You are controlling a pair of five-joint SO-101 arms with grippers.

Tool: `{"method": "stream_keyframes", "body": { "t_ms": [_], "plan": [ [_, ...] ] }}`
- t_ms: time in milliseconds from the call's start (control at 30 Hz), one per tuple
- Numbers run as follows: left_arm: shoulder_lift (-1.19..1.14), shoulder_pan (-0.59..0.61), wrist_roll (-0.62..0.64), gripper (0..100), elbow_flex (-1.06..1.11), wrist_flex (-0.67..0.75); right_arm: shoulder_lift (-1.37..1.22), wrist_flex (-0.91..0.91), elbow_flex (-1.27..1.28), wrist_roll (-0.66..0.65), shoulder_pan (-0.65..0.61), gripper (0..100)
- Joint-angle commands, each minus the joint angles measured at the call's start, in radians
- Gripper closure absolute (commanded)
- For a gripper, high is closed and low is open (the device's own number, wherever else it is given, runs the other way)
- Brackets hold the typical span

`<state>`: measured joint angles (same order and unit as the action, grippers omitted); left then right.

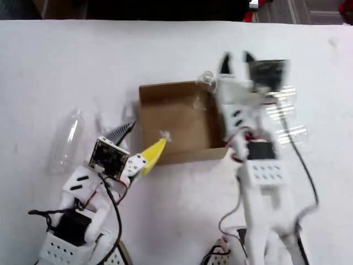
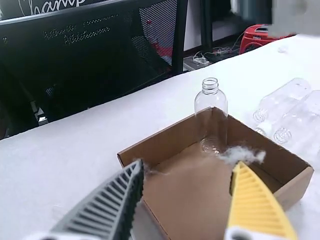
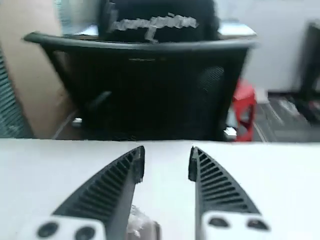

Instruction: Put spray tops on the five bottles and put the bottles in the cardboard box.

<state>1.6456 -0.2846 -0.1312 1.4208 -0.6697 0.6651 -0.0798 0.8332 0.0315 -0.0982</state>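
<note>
An open cardboard box point(image 1: 165, 157) point(image 2: 150, 145) lies in the middle of the white table. One clear uncapped bottle point(image 1: 205, 81) point(image 2: 210, 107) stands upright in its far right corner. My left gripper point(image 1: 144, 136) point(image 2: 189, 166), with one grey and one yellow finger, hovers open over the box's near left edge and holds nothing. My right gripper point(image 1: 236, 59) point(image 3: 166, 155) is open just beyond the box's right side, pointing away over the table. Another clear bottle point(image 1: 65, 141) lies on its side left of the box. Three more bottles point(image 1: 284, 113) point(image 2: 287, 107) lie right of the box.
A tuft of white fluff point(image 2: 241, 155) clings near the yellow fingertip point(image 1: 160, 144). A black mesh chair point(image 3: 150, 85) stands past the table's far edge. The table point(image 1: 83, 61) has open room at the far left.
</note>
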Motion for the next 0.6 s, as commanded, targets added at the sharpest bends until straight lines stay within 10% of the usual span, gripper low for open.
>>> {"method": "stream_keyframes", "body": {
  "t_ms": [0, 400, 567],
  "plan": [
    [0.013, -0.012, -0.014, 74, -0.005, 0.026, 0.177, -0.363, -0.097, 0.046, 0.191, 87.2],
    [0.013, -0.002, -0.014, 74, -0.006, 0.026, 0.045, -0.782, -0.089, -0.631, 0.383, 87.2],
    [0.013, -0.002, -0.014, 74, -0.003, 0.026, 0.042, -0.934, -0.009, -0.689, 0.381, 87.2]
  ]
}}
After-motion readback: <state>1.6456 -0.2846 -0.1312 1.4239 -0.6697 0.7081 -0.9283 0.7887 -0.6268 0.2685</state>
